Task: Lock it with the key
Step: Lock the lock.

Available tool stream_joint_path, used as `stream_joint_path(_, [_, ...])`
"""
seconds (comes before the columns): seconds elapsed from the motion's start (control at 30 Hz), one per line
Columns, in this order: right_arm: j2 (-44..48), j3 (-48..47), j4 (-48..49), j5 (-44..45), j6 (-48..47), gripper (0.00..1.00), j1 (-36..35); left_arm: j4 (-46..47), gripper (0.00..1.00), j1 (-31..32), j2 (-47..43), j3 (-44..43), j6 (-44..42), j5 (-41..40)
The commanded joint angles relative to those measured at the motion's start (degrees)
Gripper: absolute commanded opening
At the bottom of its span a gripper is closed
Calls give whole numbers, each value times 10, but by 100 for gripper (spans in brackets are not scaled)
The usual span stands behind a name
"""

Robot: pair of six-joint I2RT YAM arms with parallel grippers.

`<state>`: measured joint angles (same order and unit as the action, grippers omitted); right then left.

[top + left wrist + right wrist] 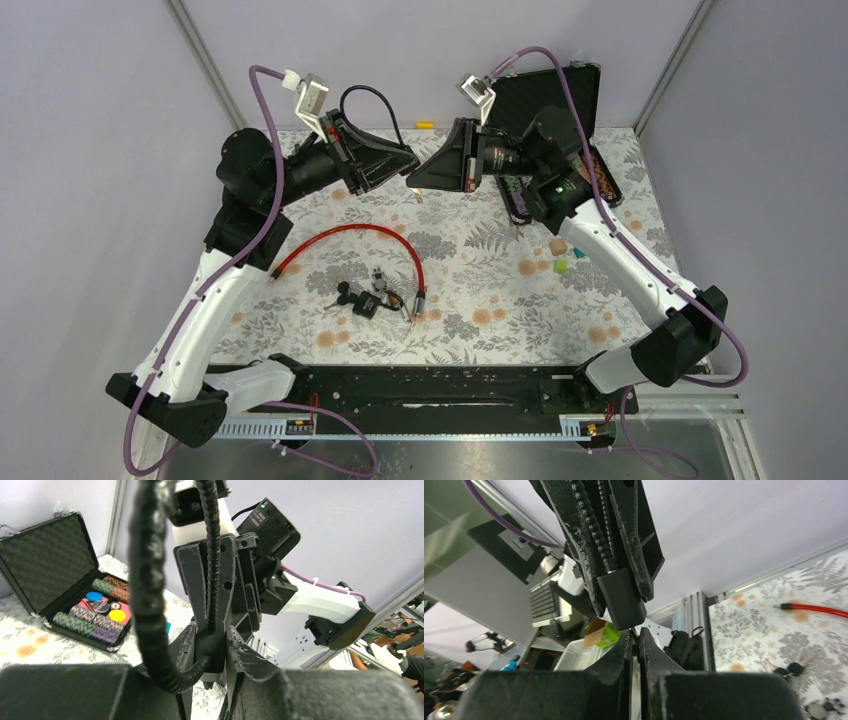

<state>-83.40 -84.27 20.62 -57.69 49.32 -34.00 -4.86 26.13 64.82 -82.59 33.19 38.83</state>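
The black cable lock is up in the air over the back of the desk. The left arm's jaws are closed around its body, and its cord loops upward. The right jaws sit just below it, pinched almost together on a thin sliver I take for the key. I'd line that up squarely with the keyhole, push it fully home, then turn.

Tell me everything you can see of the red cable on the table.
The red cable is a thin, glossy, plastic-looking cord lying flat on the floral tablecloth in an open arch. One end, dark-tipped, rests close to the left arm; the other ends in a metal-looking tip beside the keys and small lock. Nothing holds it.
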Motion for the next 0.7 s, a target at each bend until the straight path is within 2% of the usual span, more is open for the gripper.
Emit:
stream_joint_path(0.0, [-2,6,115,-102,129,0,1,137,0,-24,-23,17,15,-47])
stream_joint_path(0.07, [2,13,80,-65,99,0,2,145,0,-24,-26,27,27,-73])
stream_joint_path(0.2, [24,-2,-128,67,-90,0,2,101,0,-24,-29,29,-5,-139])
stream_joint_path(0.27, [33,4,-158,115,-129,0,3,87,0,-24,-30,36,-17,-171])
stream_joint_path(0.37, [42,14,-161,150,-136,0,3,81,0,-24,-25,44,-28,-181])
stream_joint_path(0.53, [16,-3,-119,34,-86,0,5,94,0,-24,-17,42,-33,-139])
stream_joint_path(0.67, [-6,-10,-52,-82,-14,0,6,111,0,-35,-3,24,-33,-46])
